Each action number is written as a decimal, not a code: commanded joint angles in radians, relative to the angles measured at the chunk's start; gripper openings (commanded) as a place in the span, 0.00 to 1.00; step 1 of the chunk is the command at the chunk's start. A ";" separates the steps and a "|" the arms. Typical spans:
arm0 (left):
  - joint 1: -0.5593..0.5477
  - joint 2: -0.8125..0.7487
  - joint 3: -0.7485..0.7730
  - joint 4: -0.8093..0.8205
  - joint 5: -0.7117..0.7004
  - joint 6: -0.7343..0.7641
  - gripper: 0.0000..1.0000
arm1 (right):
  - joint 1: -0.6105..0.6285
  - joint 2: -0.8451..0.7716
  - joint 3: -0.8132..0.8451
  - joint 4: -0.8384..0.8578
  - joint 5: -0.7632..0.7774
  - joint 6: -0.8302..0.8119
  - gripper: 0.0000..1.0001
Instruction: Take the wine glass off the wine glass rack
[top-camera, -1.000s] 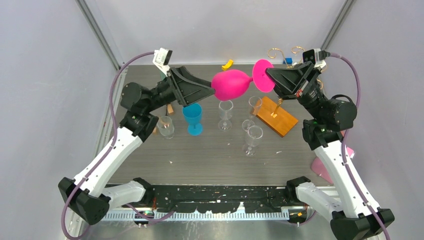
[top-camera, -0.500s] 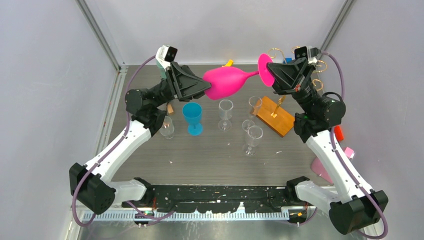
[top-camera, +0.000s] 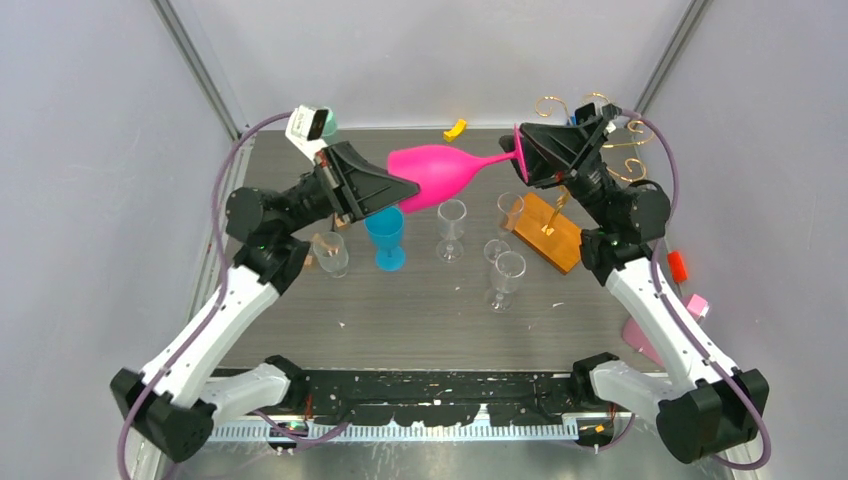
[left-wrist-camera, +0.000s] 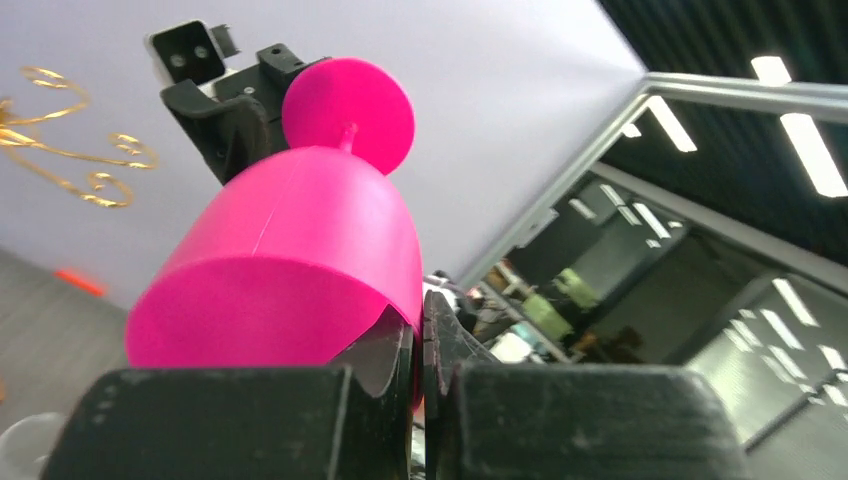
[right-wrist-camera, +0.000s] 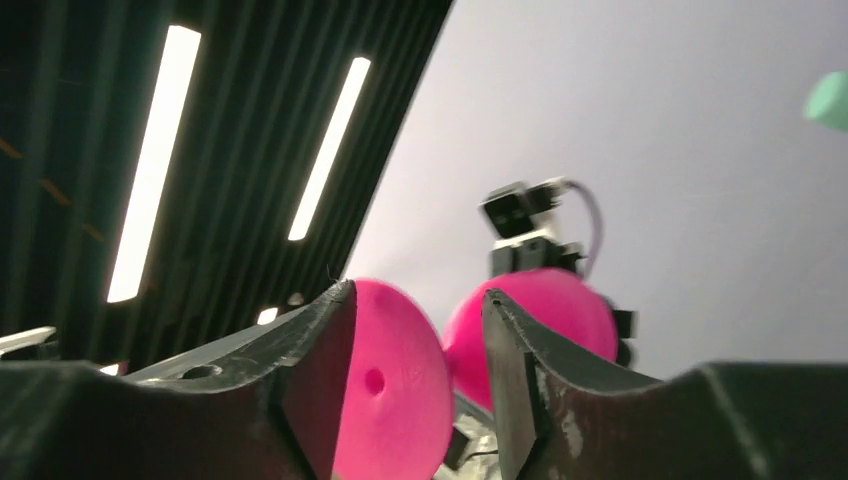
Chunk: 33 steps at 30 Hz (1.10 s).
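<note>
The pink glass is already off the rack, above the counter, its rim pinched by the left hand, the right hand spread around its foot.

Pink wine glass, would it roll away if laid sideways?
Probably in a curve: the pink wine glass has a round bowl wider than its round foot. Its opaque look suggests light plastic, likely sturdier than the clear glasses.

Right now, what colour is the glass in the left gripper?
The glass is bright pink, clearest in the top view.
</note>
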 joint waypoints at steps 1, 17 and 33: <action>-0.003 -0.151 0.000 -0.470 -0.014 0.417 0.00 | -0.002 -0.108 0.023 -0.397 -0.016 -0.382 0.60; -0.021 -0.192 0.113 -1.481 -0.154 0.957 0.00 | -0.001 -0.213 0.130 -1.299 0.275 -0.981 0.68; -0.384 0.172 0.314 -1.703 -0.689 1.040 0.00 | -0.001 -0.210 0.154 -1.386 0.335 -1.030 0.67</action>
